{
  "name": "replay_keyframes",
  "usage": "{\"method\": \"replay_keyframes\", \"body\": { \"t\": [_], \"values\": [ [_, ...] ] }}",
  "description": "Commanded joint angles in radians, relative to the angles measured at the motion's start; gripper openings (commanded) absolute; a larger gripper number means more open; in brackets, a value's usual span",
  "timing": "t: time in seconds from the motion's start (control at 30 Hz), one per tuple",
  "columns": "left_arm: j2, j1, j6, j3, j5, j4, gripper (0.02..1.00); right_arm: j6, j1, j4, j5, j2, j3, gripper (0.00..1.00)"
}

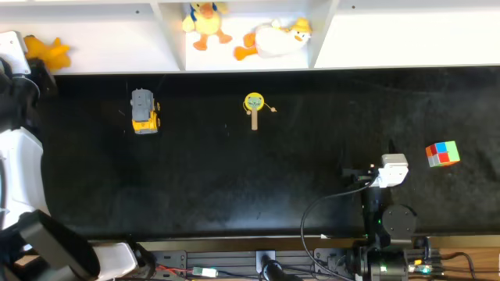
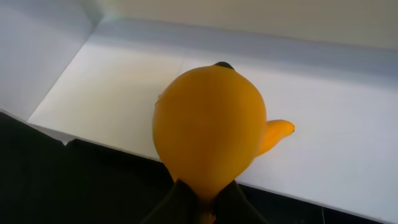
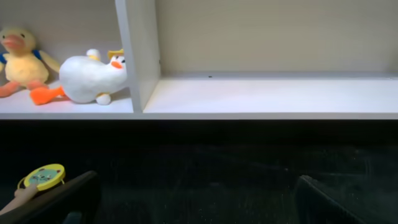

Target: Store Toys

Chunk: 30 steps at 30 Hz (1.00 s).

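My left gripper is shut on the lower end of an orange plush toy, which sits at the front of the white shelf's left compartment. From above, that toy lies at the shelf's far left beside the left arm. My right gripper is open and holds nothing; it hovers well above the black table at the right. On the table lie a yellow and grey toy truck, a yellow rattle drum and a coloured cube.
A yellow duck plush and a white goose plush fill the middle shelf compartment. Upright white dividers separate the compartments. The right compartment has a bare floor. Cables run along the table's near edge.
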Motion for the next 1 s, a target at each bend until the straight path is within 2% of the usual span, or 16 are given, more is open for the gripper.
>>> {"method": "replay_keyframes", "body": {
  "t": [0.03, 1.0],
  "values": [
    [-0.04, 0.005, 0.026, 0.008, -0.016, 0.013, 0.038, 0.003, -0.002, 0.003, -0.009, -0.009, -0.003, 0.993],
    [0.058, 0.002, 0.024, 0.008, -0.013, 0.061, 0.047, 0.003, -0.002, 0.003, -0.009, -0.009, -0.003, 0.996]
  ]
}}
